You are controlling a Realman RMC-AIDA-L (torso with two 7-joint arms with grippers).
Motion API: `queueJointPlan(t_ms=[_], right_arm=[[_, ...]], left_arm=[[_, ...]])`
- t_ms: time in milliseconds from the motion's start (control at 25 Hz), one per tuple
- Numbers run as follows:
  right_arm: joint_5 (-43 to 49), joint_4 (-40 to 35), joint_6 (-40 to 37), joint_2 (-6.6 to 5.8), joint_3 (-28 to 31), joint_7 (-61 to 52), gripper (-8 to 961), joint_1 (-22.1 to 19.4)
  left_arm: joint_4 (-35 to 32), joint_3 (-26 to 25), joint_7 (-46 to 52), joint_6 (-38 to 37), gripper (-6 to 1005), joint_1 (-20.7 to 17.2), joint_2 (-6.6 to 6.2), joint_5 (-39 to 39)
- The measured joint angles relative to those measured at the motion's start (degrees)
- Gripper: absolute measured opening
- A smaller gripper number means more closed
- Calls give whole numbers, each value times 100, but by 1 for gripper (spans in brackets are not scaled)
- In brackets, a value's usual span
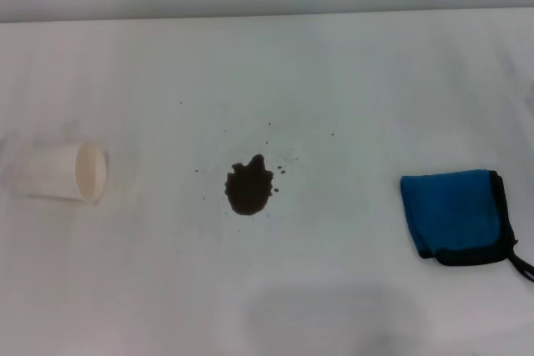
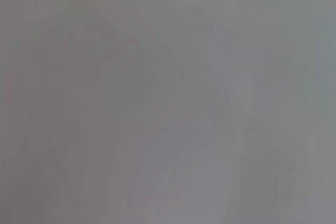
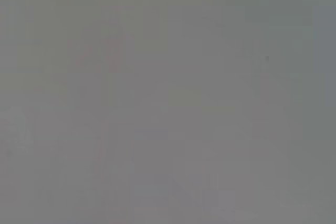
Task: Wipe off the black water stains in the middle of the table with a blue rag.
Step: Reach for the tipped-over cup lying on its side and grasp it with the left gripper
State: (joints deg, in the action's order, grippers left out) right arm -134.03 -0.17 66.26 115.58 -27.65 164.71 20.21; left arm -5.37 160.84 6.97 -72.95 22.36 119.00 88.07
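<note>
- Black water stains (image 1: 249, 188) mid-table (image 1: 334, 72), specks scattered close around.
- Blue rag (image 1: 455, 215) well right of the stains, folded, near the right edge; bare top between.
- White cup (image 1: 62, 172) tipped over, well left of the stains.
- Neither gripper visible; jaw state impossible to tell.

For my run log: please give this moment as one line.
stage: not started | black water stains: unwiped | blue rag: folded, right | cup: tipped, left | arms: unseen

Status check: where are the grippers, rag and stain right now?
Neither gripper in view. Rag folded on the table, robot's right, untouched. Stain mid-table, unwiped. Cup tipped over far left, clear of the path.
</note>
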Motion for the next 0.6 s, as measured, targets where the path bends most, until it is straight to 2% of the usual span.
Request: queueJointPlan(t_ms=[600], right_arm=[[0,0,-9,-1,6,0,855,0]], left_arm=[[19,-9,9,0,888,4,9,0]])
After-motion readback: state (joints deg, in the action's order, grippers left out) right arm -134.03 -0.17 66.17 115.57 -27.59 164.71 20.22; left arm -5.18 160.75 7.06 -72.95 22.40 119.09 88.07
